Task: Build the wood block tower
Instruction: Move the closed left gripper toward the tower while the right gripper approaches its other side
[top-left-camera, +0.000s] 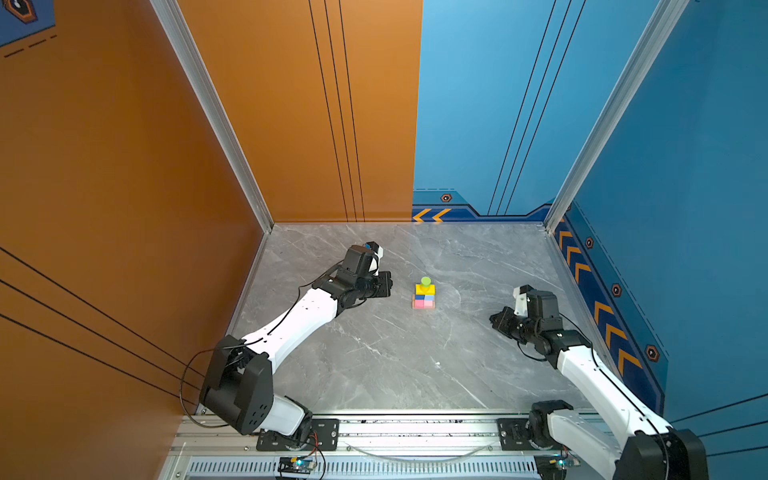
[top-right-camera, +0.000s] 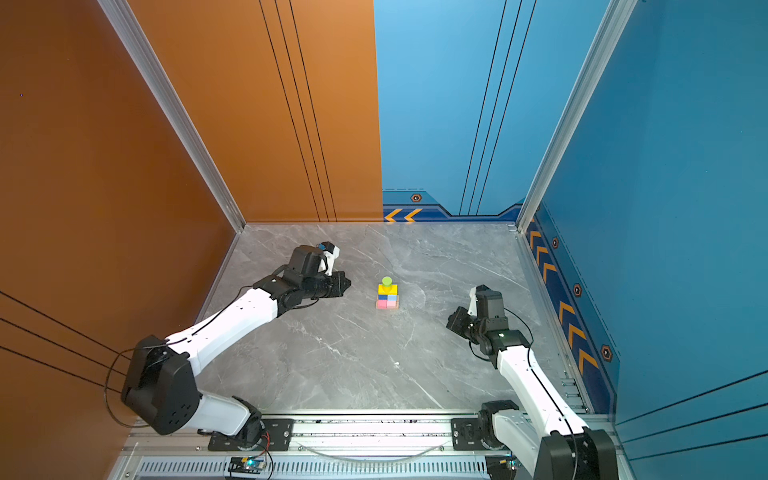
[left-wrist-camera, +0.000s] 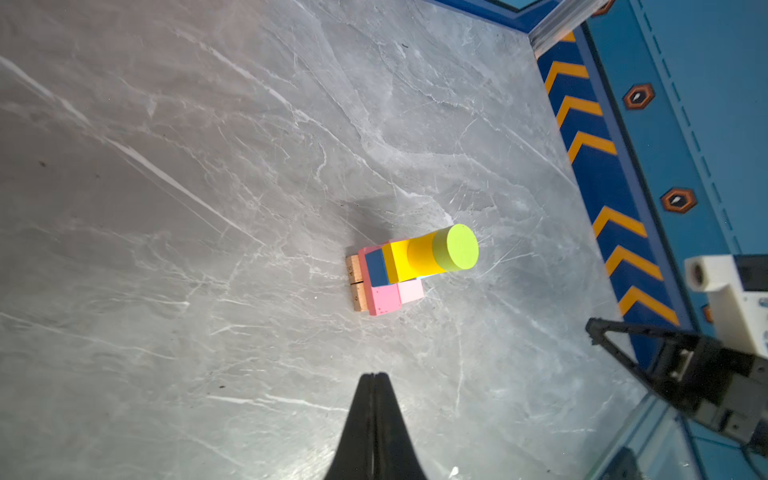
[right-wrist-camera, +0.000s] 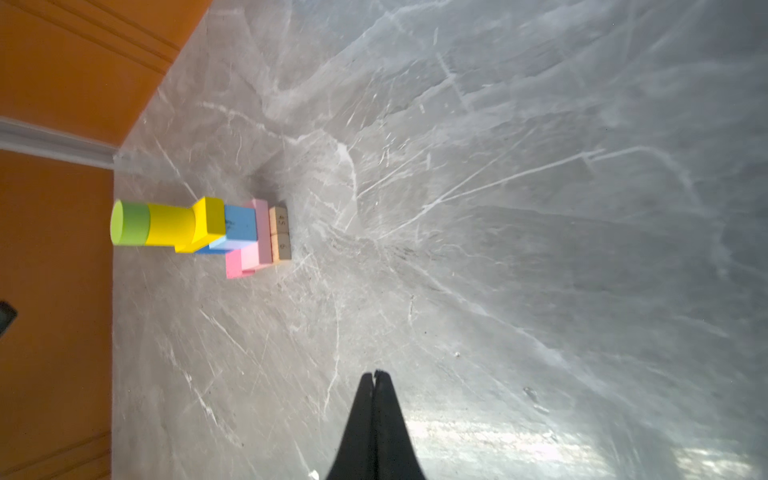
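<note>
Small painted wood-block tower (top-left-camera: 424, 294) stands upright near the centre of the grey, white-veined marble-look tabletop (top-left-camera: 374, 353), btwn the two arms & apart from both. Bottom up: two flat tan bare-wood planks (left-wrist-camera: 356, 283) side by side w/ marks stamped on their ends; two matte pink bars (left-wrist-camera: 384, 300), one paler; dark-blue cube (left-wrist-camera: 377, 268) beside light-blue cube (right-wrist-camera: 240, 227); yellow rectangular brick (right-wrist-camera: 210, 222); yellow cylinder (right-wrist-camera: 170, 224); lime-green cylinder (left-wrist-camera: 457, 247) topmost, flat round face up. Paint smooth, edges crisp. The left gripper (left-wrist-camera: 374, 376) has its black tapered fingers pressed together tip to tip, off to the tower's left. The right gripper (right-wrist-camera: 376, 372) is likewise pinched together, off to the tower's right & nearer the front rail (top-left-camera: 415, 428).
</note>
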